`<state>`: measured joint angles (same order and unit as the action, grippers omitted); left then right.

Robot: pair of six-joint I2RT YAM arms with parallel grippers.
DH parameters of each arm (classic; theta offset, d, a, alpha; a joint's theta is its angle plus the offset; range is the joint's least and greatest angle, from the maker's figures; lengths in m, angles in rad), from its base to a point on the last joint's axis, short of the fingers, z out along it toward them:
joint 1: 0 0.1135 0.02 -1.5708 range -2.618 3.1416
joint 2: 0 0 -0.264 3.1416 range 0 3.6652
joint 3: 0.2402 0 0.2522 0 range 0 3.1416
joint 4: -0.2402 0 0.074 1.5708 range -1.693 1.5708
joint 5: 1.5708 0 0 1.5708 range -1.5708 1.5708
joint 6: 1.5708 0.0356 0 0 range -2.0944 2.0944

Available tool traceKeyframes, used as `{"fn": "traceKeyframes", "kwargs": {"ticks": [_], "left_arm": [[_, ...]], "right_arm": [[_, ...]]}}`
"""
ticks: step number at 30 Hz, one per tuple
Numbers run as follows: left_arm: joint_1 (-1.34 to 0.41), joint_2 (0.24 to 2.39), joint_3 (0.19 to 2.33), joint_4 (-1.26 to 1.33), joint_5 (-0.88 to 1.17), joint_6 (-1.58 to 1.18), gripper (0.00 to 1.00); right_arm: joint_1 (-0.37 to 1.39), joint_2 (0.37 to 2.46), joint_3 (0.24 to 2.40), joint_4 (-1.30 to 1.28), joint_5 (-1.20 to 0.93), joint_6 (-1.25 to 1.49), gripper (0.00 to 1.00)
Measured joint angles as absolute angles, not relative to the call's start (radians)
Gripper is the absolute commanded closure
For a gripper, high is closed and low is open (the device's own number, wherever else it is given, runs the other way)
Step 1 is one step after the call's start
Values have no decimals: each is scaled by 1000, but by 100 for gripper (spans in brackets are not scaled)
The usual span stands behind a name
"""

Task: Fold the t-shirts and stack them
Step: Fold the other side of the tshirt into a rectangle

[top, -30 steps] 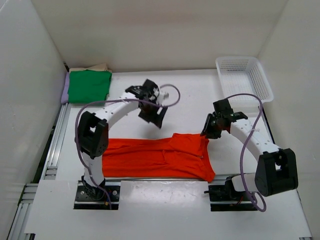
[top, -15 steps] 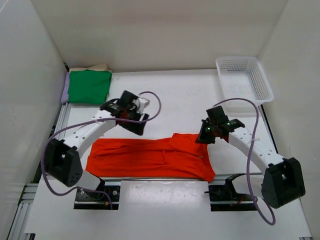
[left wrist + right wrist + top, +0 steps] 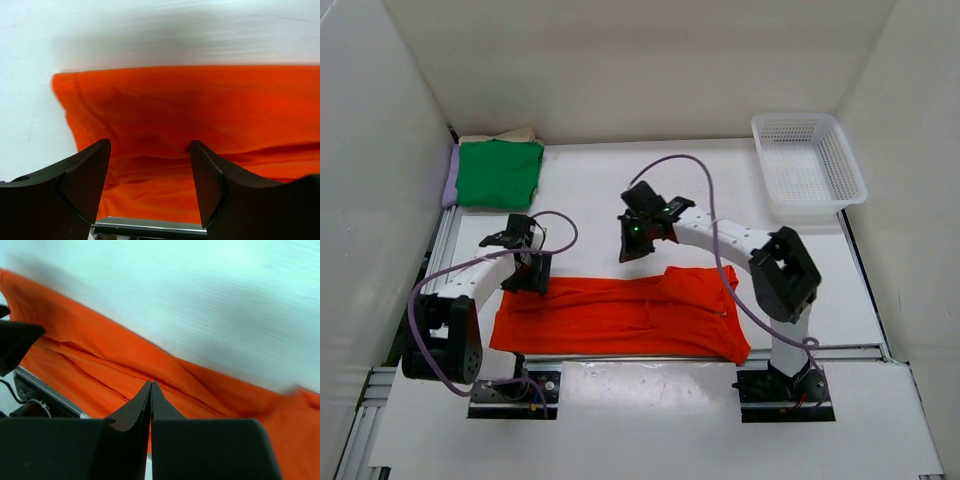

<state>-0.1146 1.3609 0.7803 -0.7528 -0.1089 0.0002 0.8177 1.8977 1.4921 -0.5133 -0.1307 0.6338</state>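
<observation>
The orange-red t-shirt (image 3: 620, 315) lies as a long folded band along the table's near edge. My left gripper (image 3: 526, 272) hovers over its far left corner. In the left wrist view this gripper (image 3: 150, 180) is open, with the orange-red cloth (image 3: 200, 110) below and nothing between the fingers. My right gripper (image 3: 631, 246) sits just beyond the middle of the shirt's far edge. In the right wrist view it (image 3: 151, 386) is shut and empty above the orange-red cloth (image 3: 100, 355). A folded green t-shirt (image 3: 498, 172) tops a stack at the far left, with beige (image 3: 505, 135) and lilac (image 3: 449, 178) edges showing under it.
A white mesh basket (image 3: 843, 160) stands at the far right corner. White walls close in the table on the left, back and right. A metal rail (image 3: 640, 358) runs along the near edge, just under the orange-red shirt.
My left gripper swung left and nearer, from the table's middle to the shirt's left end. My right gripper travelled left from the shirt's right end to its middle and shut.
</observation>
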Motion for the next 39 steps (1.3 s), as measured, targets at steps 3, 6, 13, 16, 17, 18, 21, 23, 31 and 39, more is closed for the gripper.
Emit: {"fn": "traceKeyframes", "kwargs": {"ticks": [3, 6, 13, 16, 17, 18, 21, 23, 31, 39], "left_arm": [[-71, 1365, 760, -726, -120, 0, 25], [-35, 1392, 760, -696, -126, 0, 24], [-20, 1456, 767, -668, -124, 1, 22], [-19, 1457, 768, -667, -120, 1, 22], [-19, 1458, 768, -667, -120, 1, 22], [-18, 1458, 768, -666, -118, 1, 22], [-15, 1461, 769, -667, -114, 1, 22], [-15, 1464, 771, -669, -113, 2, 22], [-15, 1469, 776, -672, -112, 4, 22], [-15, 1472, 780, -672, -112, 3, 21]], "right_arm": [[870, 1991, 1561, -512, -144, 634, 100], [907, 2075, 1611, -509, -159, 636, 100], [949, 2160, 1645, -485, -172, 653, 100], [955, 2160, 1645, -455, -172, 660, 100], [957, 2161, 1645, -450, -173, 663, 100], [959, 2162, 1645, -444, -176, 665, 100], [963, 2170, 1645, -436, -185, 671, 100], [967, 2178, 1644, -435, -190, 672, 100], [1016, 2136, 1530, -403, -211, 641, 100], [1093, 2023, 1373, -395, -175, 618, 100]]}}
